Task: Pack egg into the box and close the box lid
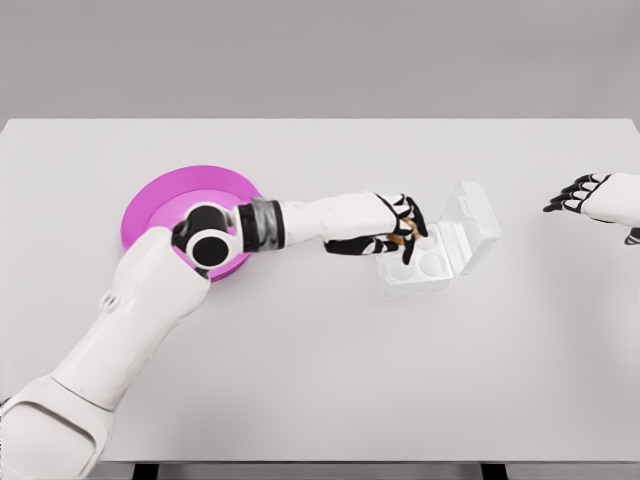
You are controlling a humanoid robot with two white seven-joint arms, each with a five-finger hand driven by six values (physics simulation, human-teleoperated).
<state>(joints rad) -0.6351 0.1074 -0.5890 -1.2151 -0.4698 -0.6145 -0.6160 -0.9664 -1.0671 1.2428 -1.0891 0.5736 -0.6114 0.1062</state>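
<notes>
Left hand: fingers curled around the brown egg, poised over the box cups. Lid raised at 1 o'clock for access. Right hand: idle at 3 o'clock, fingers loosely spread, holding nothing. Pink plate: 9 o'clock.

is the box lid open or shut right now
Open. The clear lid stands tilted up at the right side of the box, whose round wells are exposed, while the left hand holds the egg over its far left part.
</notes>
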